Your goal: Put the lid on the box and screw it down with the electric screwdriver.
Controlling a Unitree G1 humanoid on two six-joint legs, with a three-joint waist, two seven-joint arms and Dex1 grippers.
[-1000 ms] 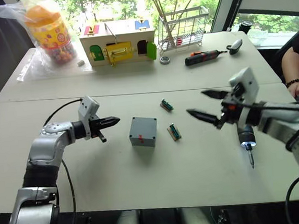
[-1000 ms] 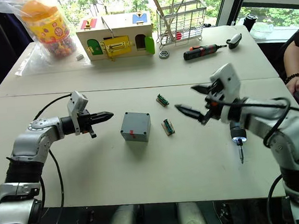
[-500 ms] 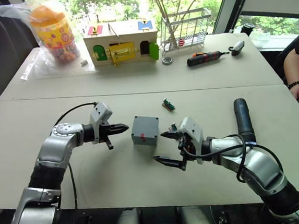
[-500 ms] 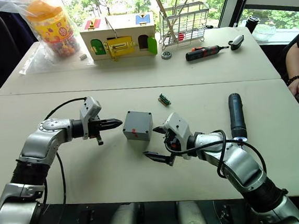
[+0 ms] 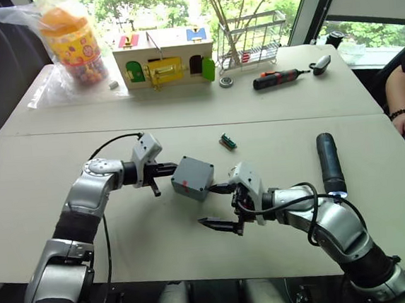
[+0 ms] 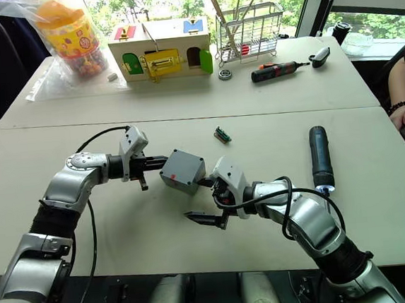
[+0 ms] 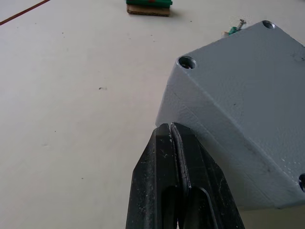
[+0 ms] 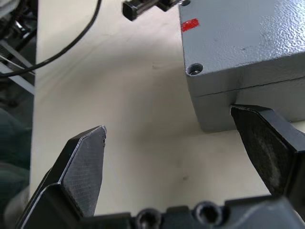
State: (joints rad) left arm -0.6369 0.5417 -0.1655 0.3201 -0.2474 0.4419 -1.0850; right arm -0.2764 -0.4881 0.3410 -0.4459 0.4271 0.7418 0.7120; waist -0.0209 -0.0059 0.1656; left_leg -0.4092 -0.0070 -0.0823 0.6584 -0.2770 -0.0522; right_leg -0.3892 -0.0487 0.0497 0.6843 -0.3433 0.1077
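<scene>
I read this as a robot test lab or research workroom set up beside a big window (image 5: 360, 10) with green trees outside. Two plain pale beige tables (image 5: 184, 103) are pushed together as a bench, and what sits on them looks like manipulation practice props: a wooden toy house with coloured doors and a yellow latch (image 5: 164, 57), a clear plastic bag holding an orange-lidded yellow jar (image 5: 69, 44), a wire rack with thin wooden sticks (image 5: 248, 37), a red-and-black hand screwdriver (image 5: 280, 78), a small grey plastic enclosure (image 5: 193, 178) and a dark cylindrical electric driver (image 5: 329, 163). A seated person's arm (image 5: 400, 95) rests at the table's right edge.
</scene>
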